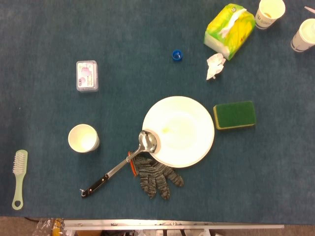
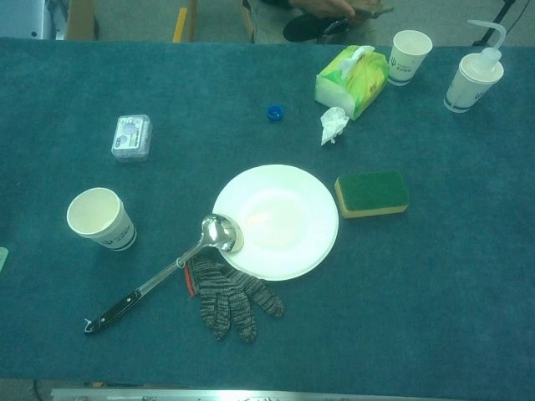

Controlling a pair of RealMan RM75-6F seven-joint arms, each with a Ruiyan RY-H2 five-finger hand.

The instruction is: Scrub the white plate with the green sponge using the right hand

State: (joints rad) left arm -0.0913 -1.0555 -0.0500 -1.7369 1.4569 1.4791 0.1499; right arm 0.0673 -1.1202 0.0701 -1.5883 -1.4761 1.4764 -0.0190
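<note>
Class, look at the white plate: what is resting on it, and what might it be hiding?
The ladle bowl rests on the white plate at its near-left rim; a small yellowish smear marks the centre. The grey glove lies beside that rim. Whatever is beneath the plate is covered.

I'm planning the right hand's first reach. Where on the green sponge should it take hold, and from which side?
Probably from above, across the two long sides of the green sponge. It lies flat, green face up, just right of the white plate, apart from it, with bare table along both long sides. Neither hand is in view.
</note>
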